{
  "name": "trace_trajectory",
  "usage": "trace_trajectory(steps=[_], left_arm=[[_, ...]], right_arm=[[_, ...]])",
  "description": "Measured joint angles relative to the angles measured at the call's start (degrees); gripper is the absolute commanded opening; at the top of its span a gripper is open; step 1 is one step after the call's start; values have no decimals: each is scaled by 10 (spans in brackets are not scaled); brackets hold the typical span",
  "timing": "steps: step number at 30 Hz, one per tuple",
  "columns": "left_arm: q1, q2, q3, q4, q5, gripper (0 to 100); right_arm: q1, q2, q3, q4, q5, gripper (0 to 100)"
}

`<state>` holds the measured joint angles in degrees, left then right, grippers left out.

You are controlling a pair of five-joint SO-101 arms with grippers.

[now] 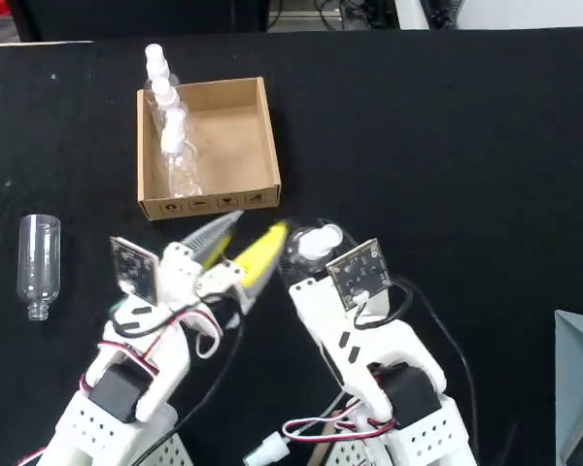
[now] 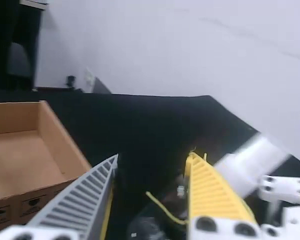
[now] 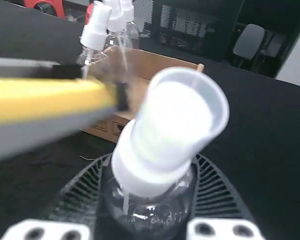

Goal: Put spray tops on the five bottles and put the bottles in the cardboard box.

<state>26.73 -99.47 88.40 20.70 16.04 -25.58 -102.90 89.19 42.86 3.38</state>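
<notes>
The cardboard box (image 1: 268,136) (image 2: 60,145) (image 3: 157,65) stands at the back left. Three clear bottles with white spray tops (image 1: 178,150) (image 3: 104,25) stand along its left wall. Near the left edge, a bare bottle (image 1: 38,264) lies on the black table. My right gripper (image 1: 309,254) (image 3: 150,192) is shut on a clear bottle (image 3: 150,212) that carries a white spray top (image 1: 317,241) (image 3: 170,125), held just in front of the box. My left gripper (image 1: 260,223) (image 2: 152,157) is open beside it, grey and yellow fingers apart, the yellow finger (image 3: 50,100) close to the spray top.
A grey object (image 1: 578,374) sits at the right front edge. Cables (image 1: 301,427) trail between the two arm bases. The black table (image 1: 447,146) stretches to the right and back of the box.
</notes>
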Motion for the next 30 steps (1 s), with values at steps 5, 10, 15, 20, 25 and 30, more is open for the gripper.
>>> trace_trajectory(steps=[5,10,15,20,25,30], left_arm=[[-76,0,29,10,-3,198],[-142,0,47,10,-3,198],[-178,0,72,10,-3,198],[-215,0,76,10,-3,198],[-266,0,78,25,-4,198],[-311,0,78,34,-4,198]], right_arm=[[5,0,11,-10,0,118],[5,0,68,-69,0,118],[6,0,75,-91,0,117],[18,0,75,-95,0,117],[21,0,75,-96,0,117],[20,0,75,-96,0,117]])
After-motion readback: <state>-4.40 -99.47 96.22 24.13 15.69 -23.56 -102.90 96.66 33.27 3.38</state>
